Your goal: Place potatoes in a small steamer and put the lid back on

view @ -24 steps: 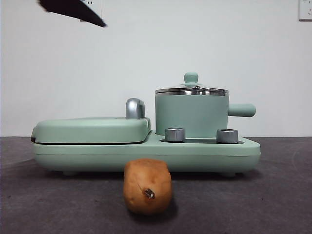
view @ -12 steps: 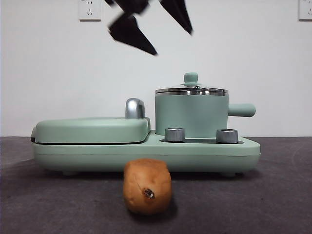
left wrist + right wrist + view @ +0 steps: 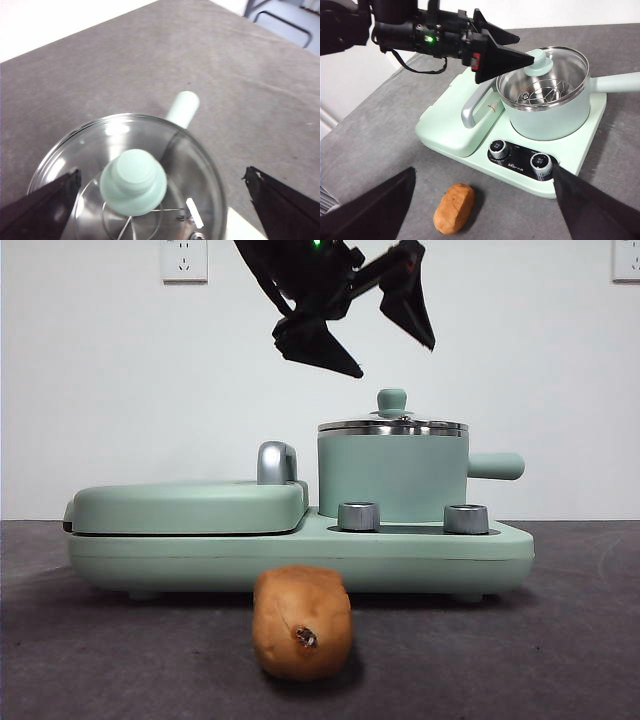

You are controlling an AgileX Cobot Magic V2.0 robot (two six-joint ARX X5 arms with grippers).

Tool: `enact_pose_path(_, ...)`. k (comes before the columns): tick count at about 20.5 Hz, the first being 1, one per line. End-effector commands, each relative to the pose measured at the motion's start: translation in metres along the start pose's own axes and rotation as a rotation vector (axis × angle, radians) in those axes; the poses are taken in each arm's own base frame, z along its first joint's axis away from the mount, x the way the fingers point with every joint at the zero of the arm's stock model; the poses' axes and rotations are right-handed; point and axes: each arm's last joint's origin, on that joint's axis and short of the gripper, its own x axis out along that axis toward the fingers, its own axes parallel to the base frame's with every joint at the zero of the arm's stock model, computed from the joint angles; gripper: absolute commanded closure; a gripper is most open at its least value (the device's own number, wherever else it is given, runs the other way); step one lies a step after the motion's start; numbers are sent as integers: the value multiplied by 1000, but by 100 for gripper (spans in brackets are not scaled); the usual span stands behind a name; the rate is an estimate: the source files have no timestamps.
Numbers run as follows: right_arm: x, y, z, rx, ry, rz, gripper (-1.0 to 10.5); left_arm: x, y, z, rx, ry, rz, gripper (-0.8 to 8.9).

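I see the potato (image 3: 302,623) lying on the dark table (image 3: 560,660) in front of the cooker base (image 3: 300,555), apart from it: oval, tan-brown, with a small dark spot on the end facing the front camera. The steamer (image 3: 393,476) sits on the base's right half, mint-green with a steel rim and a stubby handle pointing right. The lid (image 3: 393,423) is on it, glass with a steel rim and mint knob; through the glass a wire rack shows, but little else of the inside. My left gripper (image 3: 385,345) hangs above the knob, jaws spread wide, touching nothing. My right gripper (image 3: 482,200) is high over the table, jaws also apart and empty. Beside the steamer is the closed grill plate (image 3: 190,505). Print by the two knobs (image 3: 498,149) is too small to read.
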Motion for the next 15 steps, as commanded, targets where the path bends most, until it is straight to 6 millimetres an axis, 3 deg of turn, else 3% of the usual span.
enact_pose_path(1, -1, 2, 4, -19, -10, 3, 509, 13, -3, -1, -3, -5, -1, 297)
enact_pose_path(15, -1, 2, 4, -18, -9, 3, 509, 26, 0, 0, -33, -75, 21, 356)
